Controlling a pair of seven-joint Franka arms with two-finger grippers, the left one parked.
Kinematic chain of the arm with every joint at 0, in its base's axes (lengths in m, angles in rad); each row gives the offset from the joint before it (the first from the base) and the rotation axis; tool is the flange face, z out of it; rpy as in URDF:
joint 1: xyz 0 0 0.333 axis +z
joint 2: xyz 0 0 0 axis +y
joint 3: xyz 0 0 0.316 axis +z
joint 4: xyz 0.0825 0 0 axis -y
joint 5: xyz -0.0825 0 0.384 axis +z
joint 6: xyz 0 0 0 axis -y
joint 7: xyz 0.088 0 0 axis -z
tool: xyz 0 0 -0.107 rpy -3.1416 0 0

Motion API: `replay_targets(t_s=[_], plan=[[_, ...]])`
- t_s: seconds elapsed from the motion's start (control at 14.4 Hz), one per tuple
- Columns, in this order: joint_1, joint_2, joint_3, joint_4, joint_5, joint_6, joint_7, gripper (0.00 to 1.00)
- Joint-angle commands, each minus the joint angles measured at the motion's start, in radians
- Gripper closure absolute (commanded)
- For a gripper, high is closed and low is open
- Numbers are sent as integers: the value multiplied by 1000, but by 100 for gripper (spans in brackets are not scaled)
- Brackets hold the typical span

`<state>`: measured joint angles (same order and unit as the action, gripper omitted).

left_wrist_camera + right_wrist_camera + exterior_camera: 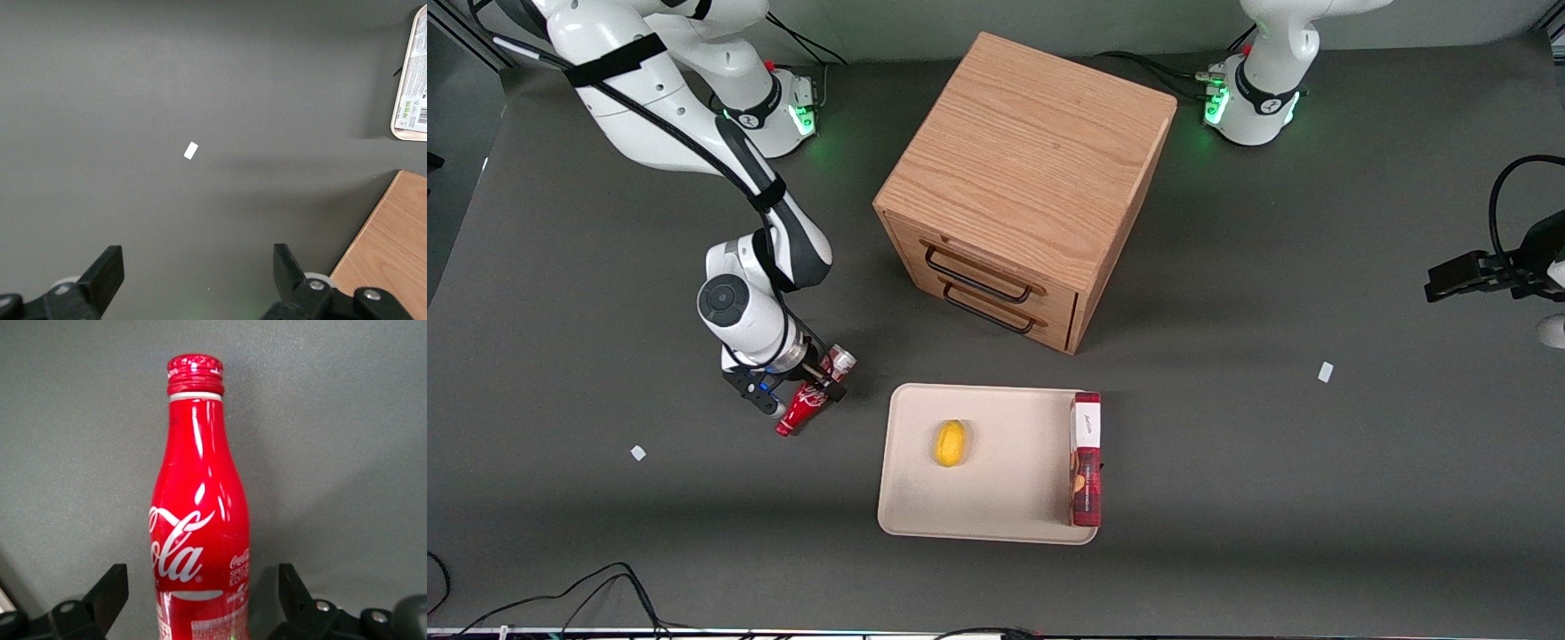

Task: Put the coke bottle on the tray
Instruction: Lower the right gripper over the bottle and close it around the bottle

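Matte dark-grey table [1227, 498]. Gripper [811, 384] straddles glossy slim red coke bottle [809, 400], fingers spread clear of it. Flat beige tray [996, 507] nearby.

Coke bottle [811, 396]: slim, red, white script logo, red ribbed cap, silver base end. It lies tilted on the dark table, cap end nearer the front camera, between the gripper [819, 386] fingers, which stand apart on either side of its body. Tray [996, 507]: flat, beige, rectangular, rounded corners, low rim; it rests near the bottle, toward the parked arm's end.
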<state>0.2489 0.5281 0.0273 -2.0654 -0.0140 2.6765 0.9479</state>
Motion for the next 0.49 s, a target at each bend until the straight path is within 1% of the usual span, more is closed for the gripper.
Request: replay_targets(t_s=[0.0,0.07,0.14,0.21,0.28,0.42], plan=[[4,12,0,14,-31,14,42,0],[4,12,0,14,-31,16,45,0],[4,12,0,16,-31,16,55,5],[4,10,0,16,-31,14,61,51],[4,9,0,14,-31,14,71,100],[4,10,0,14,-31,14,74,100]])
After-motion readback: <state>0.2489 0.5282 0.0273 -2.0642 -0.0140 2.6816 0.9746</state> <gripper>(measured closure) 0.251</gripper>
